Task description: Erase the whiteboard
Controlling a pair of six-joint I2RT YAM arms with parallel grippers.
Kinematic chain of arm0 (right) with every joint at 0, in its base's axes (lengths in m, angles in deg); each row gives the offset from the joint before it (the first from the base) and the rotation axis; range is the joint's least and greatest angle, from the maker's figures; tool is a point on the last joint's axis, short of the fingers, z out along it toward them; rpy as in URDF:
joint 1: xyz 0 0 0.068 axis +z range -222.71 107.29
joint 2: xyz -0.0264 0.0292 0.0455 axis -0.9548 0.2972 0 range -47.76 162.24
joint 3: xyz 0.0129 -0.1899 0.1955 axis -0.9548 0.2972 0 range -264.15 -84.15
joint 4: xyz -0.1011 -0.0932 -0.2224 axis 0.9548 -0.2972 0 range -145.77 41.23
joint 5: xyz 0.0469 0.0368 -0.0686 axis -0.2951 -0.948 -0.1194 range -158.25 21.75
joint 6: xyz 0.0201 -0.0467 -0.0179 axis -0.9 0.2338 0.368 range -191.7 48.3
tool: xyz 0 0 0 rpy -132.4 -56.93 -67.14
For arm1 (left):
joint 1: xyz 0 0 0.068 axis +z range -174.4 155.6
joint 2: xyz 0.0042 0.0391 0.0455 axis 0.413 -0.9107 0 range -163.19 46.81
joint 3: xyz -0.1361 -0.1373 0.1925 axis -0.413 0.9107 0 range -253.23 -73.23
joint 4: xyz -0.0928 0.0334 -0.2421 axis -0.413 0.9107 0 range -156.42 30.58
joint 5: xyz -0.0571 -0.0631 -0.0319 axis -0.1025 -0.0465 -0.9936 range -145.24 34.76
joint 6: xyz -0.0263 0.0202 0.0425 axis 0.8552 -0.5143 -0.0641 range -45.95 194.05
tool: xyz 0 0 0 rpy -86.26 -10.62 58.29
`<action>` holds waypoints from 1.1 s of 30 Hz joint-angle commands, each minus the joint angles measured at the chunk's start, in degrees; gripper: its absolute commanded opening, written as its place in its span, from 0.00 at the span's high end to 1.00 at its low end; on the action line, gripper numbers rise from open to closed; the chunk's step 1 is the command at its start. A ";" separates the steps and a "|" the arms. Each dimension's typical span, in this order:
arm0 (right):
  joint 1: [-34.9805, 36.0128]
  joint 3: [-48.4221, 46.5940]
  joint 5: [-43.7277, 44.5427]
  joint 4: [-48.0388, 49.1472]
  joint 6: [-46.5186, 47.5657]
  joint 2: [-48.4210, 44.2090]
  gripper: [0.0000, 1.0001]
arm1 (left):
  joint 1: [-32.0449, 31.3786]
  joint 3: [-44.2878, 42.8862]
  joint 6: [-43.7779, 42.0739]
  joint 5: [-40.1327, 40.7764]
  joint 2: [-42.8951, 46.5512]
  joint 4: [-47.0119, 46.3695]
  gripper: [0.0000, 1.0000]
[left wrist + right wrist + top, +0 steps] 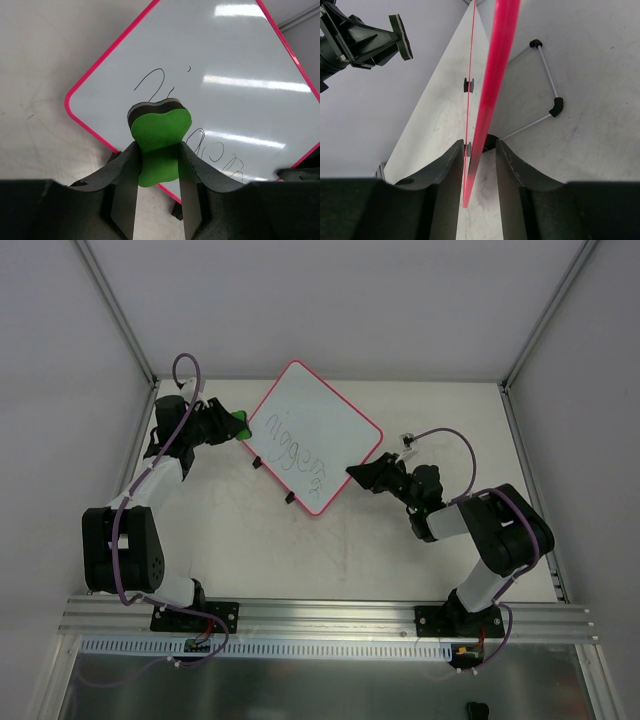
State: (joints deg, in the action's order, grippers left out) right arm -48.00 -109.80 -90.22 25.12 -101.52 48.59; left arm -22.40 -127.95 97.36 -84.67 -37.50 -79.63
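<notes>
The whiteboard point(315, 430) is white with a pink-red frame, dark scribbled writing and two black clips point(257, 462) on its near-left edge. It stands tilted, with its far corner raised past the table's back edge. My left gripper point(232, 423) is shut on the green bone-shaped eraser point(159, 135) and holds it at the board's left corner; I cannot tell whether it touches. The writing shows in the left wrist view point(220, 150). My right gripper point(358, 473) has its jaws round the board's right edge point(495, 75) but does not grip it yet.
A thin metal rod stand with black elbows point(552, 90) supports the board from behind. White walls with metal posts close in the table at the left, back and right. The left arm point(365, 35) shows in the right wrist view.
</notes>
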 commanded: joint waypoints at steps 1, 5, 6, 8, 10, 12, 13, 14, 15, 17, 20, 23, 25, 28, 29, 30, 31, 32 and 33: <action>-0.19 -2.65 -0.87 13.92 0.64 -0.56 0.65 | 0.72 -1.53 -1.95 0.43 1.26 -0.76 1.00; 0.08 -3.70 -1.22 13.92 0.82 -0.38 0.65 | 0.72 -0.31 -2.39 2.52 2.22 -1.46 1.00; 0.16 -3.88 -1.40 13.92 0.91 -0.21 0.67 | 0.72 0.31 -2.74 2.71 3.18 -2.34 1.00; 0.25 -4.67 -1.66 13.92 0.65 0.49 0.73 | 0.72 0.75 -4.23 2.02 3.45 -3.57 1.00; 0.34 -5.02 -1.75 13.92 0.30 1.11 0.83 | 0.72 -0.38 -5.99 0.35 1.79 -3.31 1.00; 0.43 -5.11 -1.84 14.00 0.03 1.82 1.00 | 0.81 -2.58 -6.87 -1.67 -0.84 -2.18 1.00; 0.43 -5.03 -1.67 14.00 -0.06 1.73 1.00 | 0.73 -3.37 -7.57 -2.55 -1.81 -1.82 1.00; 0.43 -4.94 -1.67 13.92 0.20 1.56 1.00 | 0.72 -5.12 -8.10 -3.78 -2.95 -1.56 1.00; 0.43 -4.85 -2.01 13.92 0.38 1.21 1.00 | 0.72 -6.09 -8.71 -6.32 -5.31 -1.55 1.00; 0.60 -4.50 -1.84 13.92 1.08 0.77 1.00 | 0.72 -8.20 -9.77 -9.22 -7.26 -2.08 1.00; 0.69 -4.32 -2.10 13.92 1.52 0.32 1.00 | 0.72 -10.40 -11.00 -15.38 -10.60 -2.87 1.00; 0.69 -4.41 -2.46 13.92 1.87 0.06 1.00 | 0.72 -11.81 -12.67 -15.57 -12.63 -2.78 1.00; 0.78 -4.32 -2.63 13.92 1.96 0.06 1.00 | 0.72 -12.69 -14.07 -14.87 -14.12 -2.35 1.00; 0.87 -4.32 -2.81 13.92 2.05 0.06 1.00 | 0.55 -14.01 -15.57 -13.38 -16.58 -1.21 1.00; 0.78 -4.41 -2.98 13.92 2.14 -0.03 1.00 | 0.46 -14.10 -16.36 -12.85 -17.02 -1.20 1.00; 0.87 -4.50 -3.16 13.92 2.14 -0.03 1.00 | 0.29 -14.10 -17.41 -11.45 -17.55 -1.03 1.00; 0.95 -4.50 -3.33 13.92 2.23 -0.12 1.00 | 0.11 -14.19 -18.20 -10.66 -17.90 -0.85 1.00; 1.04 -4.50 -3.34 13.92 2.23 -0.12 1.00 | 0.11 -14.36 -19.26 -10.47 -18.25 -0.68 1.00; 1.04 -4.50 -3.34 13.92 2.23 -0.03 1.00 | 0.02 -15.15 -19.44 -10.56 -19.21 -0.59 1.00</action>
State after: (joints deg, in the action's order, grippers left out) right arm -47.74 -113.17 -91.91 25.51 -103.16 49.93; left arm -22.11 -140.41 82.60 -95.56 -55.45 -79.72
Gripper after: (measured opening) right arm 0.071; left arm 0.327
